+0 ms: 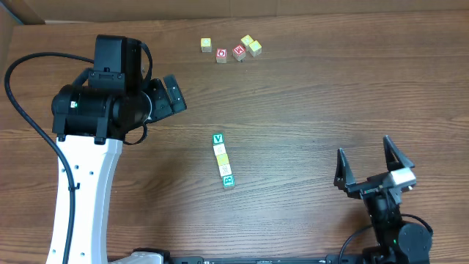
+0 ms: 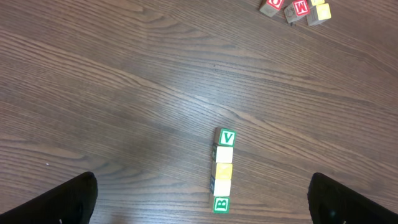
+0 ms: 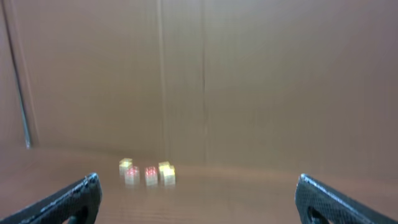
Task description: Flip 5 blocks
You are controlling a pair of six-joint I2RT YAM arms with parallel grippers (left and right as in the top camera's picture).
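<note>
1. Overhead view: the five blocks lie in one touching row mid-bench. A green V is at the far end and a green B at the near end. The three middle faces are pale and too small to read.
2. Left pincer: spread, empty, up-left of the row and apart from it. Its tips are hard to make out from above and cut off at the lower corners in the left wrist view.
3. Right pincer: spread wide, empty, well right of the row.
4. Red and yellow cubes sit clustered on the far side of the bench. They are blurred in the right wrist view.
</note>
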